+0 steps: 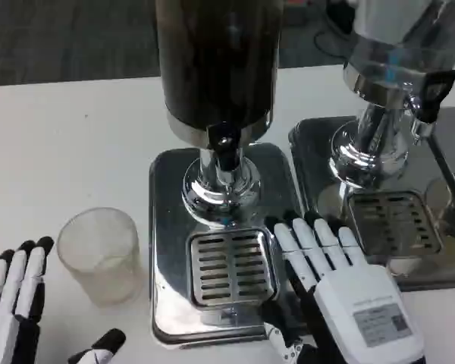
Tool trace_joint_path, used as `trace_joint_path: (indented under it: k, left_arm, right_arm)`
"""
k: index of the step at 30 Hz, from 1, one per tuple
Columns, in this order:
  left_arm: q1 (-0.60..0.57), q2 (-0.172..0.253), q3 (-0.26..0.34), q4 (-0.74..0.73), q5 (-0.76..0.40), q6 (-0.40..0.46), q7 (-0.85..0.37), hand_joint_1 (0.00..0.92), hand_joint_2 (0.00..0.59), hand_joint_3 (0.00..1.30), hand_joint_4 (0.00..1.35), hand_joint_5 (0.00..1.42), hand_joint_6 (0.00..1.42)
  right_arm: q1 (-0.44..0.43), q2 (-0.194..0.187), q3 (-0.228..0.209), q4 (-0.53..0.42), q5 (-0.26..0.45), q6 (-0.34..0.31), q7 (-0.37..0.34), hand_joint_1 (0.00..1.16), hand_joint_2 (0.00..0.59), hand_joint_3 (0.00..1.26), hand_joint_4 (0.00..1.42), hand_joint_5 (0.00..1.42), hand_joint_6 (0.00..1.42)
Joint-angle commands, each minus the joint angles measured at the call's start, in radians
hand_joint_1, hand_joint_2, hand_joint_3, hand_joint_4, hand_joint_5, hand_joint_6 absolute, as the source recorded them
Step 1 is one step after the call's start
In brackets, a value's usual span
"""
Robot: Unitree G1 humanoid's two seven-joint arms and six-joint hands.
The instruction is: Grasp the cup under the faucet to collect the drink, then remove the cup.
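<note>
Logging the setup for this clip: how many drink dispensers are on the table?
2: a dark-filled dispenser at centre, and a second dispenser at right, cut off by the frame. A sliver at the far right edge may be another.

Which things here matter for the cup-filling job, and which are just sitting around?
Job:
clear plastic cup
dark drink dispenser
its black faucet
slotted metal drip tray
left hand
right hand

Lying about:
second silver dispenser
white table

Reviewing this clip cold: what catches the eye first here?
The dark drink dispenser stands at centre, its black faucet above the slotted drip grate. The clear cup stands on the table left of the steel base, not under the faucet. The right hand lies open beside the grate.
</note>
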Motion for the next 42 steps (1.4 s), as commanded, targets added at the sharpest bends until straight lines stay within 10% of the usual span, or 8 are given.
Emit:
trace_joint_path:
  k: [1, 26, 36, 42]
  left_arm:
    - [0.0, -0.002, -0.007, 0.0, 0.002, 0.001, -0.01, 0.0, 0.129, 0.0, 0.0, 0.0, 0.0]
    - [-0.152, 0.033, 0.157, 0.101, -0.168, -0.157, 0.044, 0.0, 0.062, 0.0, 0.0, 0.01, 0.0]
    - [-0.312, 0.032, 0.151, 0.314, -0.333, -0.285, -0.038, 0.0, 0.063, 0.0, 0.0, 0.17, 0.15]
    - [-0.359, 0.069, 0.106, 0.384, -0.318, -0.316, -0.105, 0.0, 0.015, 0.0, 0.0, 0.0, 0.0]
  right_arm:
    - [-0.008, 0.005, -0.004, 0.013, 0.011, 0.004, 0.009, 0.46, 0.479, 0.02, 0.0, 0.0, 0.0]
    - [-0.004, 0.042, 0.012, 0.025, 0.006, 0.042, 0.016, 0.46, 0.486, 0.05, 0.0, 0.0, 0.0]
    - [-0.003, 0.053, 0.014, 0.031, 0.008, 0.059, 0.008, 0.47, 0.487, 0.05, 0.0, 0.0, 0.02]
    - [-0.002, 0.056, 0.013, 0.034, 0.012, 0.062, 0.008, 0.47, 0.487, 0.05, 0.0, 0.0, 0.04]
